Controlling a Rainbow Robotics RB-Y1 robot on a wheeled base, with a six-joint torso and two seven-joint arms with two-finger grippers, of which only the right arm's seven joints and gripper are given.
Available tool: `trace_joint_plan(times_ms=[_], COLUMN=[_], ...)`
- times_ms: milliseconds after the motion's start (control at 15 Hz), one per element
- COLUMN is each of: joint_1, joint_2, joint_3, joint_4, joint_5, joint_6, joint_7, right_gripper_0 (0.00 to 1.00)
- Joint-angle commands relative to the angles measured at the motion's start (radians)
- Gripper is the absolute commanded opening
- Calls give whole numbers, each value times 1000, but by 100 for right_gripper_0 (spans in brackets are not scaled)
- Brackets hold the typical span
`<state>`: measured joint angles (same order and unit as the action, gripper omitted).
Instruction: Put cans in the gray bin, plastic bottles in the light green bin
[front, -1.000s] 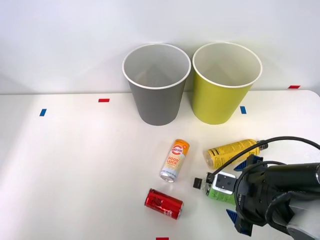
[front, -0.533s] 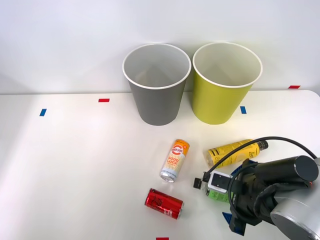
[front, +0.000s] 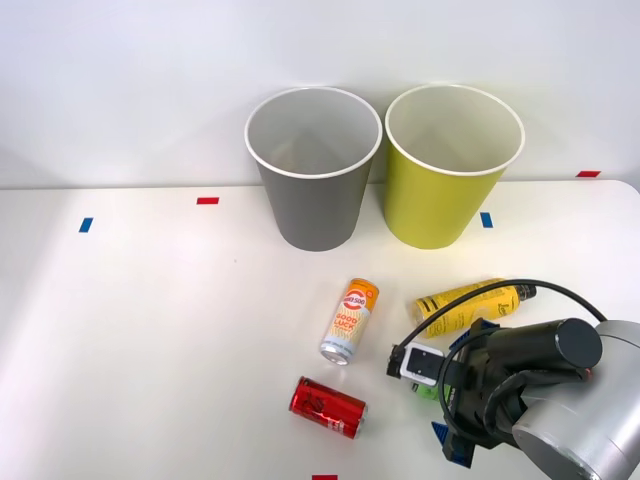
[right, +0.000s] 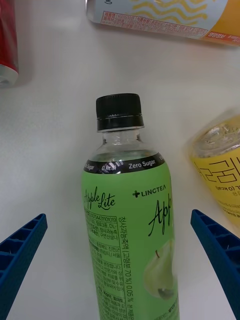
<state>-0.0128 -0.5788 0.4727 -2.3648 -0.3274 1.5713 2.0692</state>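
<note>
Two bins stand upright at the back of the worktop (front: 150, 330): gray bin (front: 313, 205), light green bin (front: 440, 200). Lying flat: two cans, red can (front: 327, 407) and white-and-orange can (front: 349, 321); two bottles, yellow-label bottle (front: 470, 304) and green-label bottle (right: 131, 220). Right gripper (right: 120, 260): fingers (right: 20, 250) spread wide, straddling the green-label bottle without contact.

1. The right arm moves leftward across the table, carrying its claw (front: 446, 408) farther along the green-labelled bottle (front: 428, 388) toward the bottle's black cap (front: 394, 367).
2. More of that bottle is now hidden under the claw; a second ago a broad patch of green label showed just beside it, and now only a sliver of green does.
3. The arm's dark wrist housing now sits lower and closer to the red can (front: 328, 407) than before.
</note>
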Motion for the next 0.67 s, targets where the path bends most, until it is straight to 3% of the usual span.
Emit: trace_joint_plan(times_ms=[67, 600, 667], joint_1=[-7, -15, -13], joint_2=[36, 71, 71], joint_3=[20, 21, 21], joint_4=[56, 137, 137], joint_5=[33, 80, 79], joint_6=[-19, -59, -59], joint_7=[0, 12, 17], right_gripper_0=[100, 100, 87])
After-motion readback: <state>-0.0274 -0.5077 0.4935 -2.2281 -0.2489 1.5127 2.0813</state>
